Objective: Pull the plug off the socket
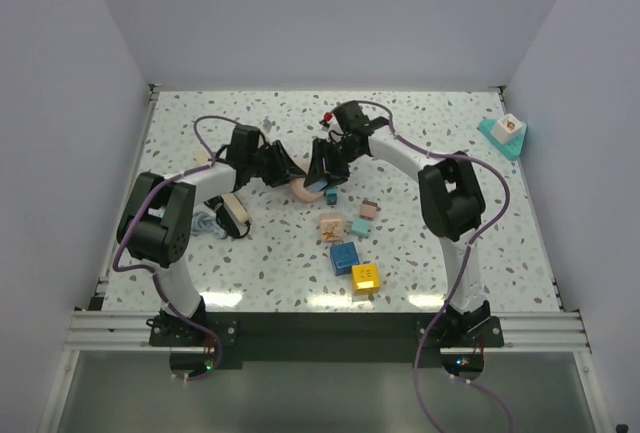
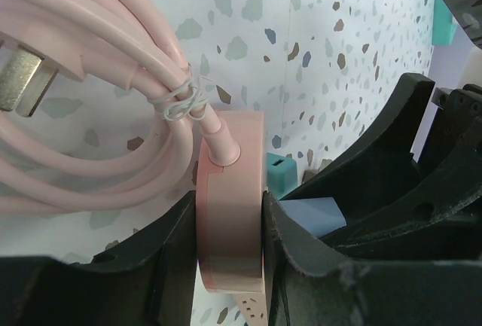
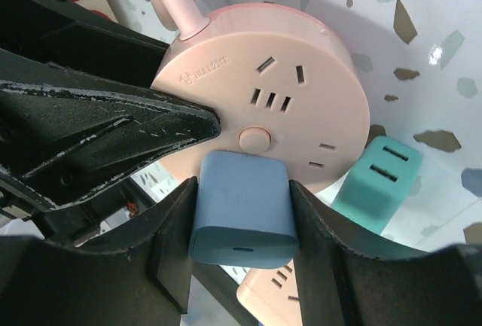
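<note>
Black right gripper (image 3: 241,194) pinches the pale blue rounded plastic plug (image 3: 242,224) seated in the round pink plastic socket (image 3: 301,70), whose rim the left gripper (image 2: 230,258) clamps near the middle of the speckled table (image 2: 339,40).

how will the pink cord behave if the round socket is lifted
Probably floppy: the pink cord lies in loose loops. A thin tie binds it, so it would likely dangle as one bundle from the round socket.
</note>
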